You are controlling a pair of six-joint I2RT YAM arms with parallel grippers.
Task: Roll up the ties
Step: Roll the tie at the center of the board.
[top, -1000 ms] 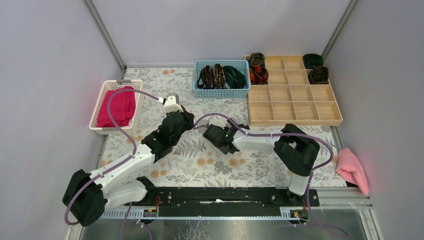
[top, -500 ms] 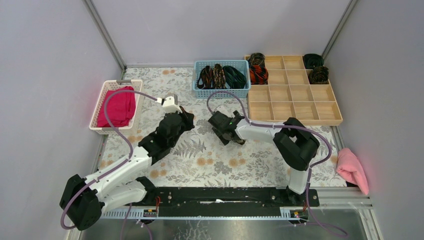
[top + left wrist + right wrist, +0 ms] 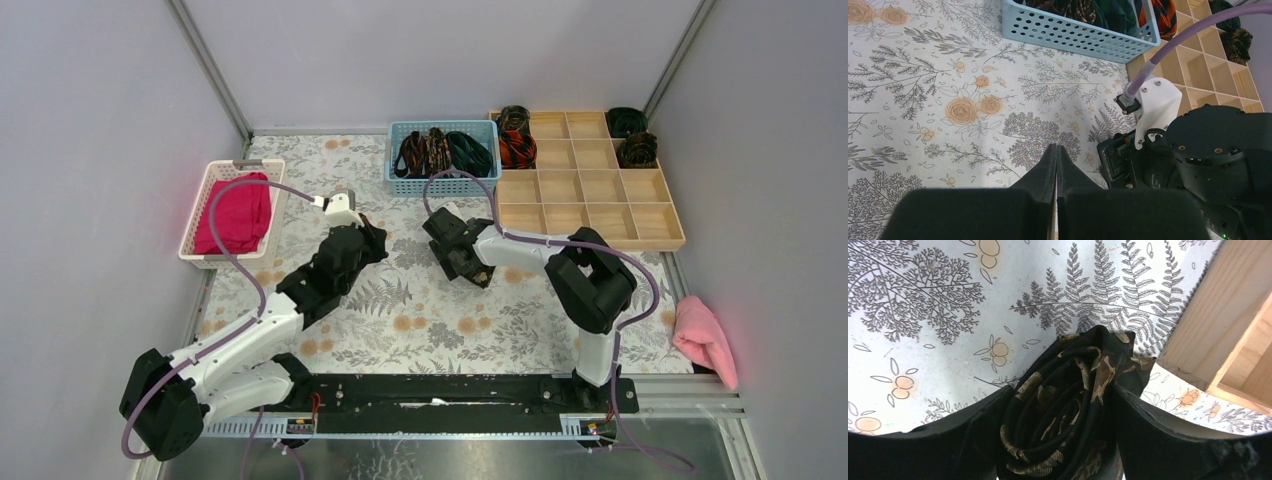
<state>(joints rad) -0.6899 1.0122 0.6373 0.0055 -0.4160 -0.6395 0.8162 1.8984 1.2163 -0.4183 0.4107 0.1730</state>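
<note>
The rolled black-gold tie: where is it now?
Right wrist view: the tie is gripped in the right claw, over the floral mat, left of the wooden tray.

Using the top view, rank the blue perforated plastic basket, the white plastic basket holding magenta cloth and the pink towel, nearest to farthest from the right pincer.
From the right pincer, closed around a black-and-gold rolled tie:
1. Blue perforated plastic basket, just beyond it at the back.
2. White plastic basket, far left.
3. Pink towel, far right, near edge.

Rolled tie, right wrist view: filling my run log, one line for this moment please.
right gripper: shut on rolled black-and-gold tie | left gripper: shut, empty | place: beside wooden divider tray
</note>
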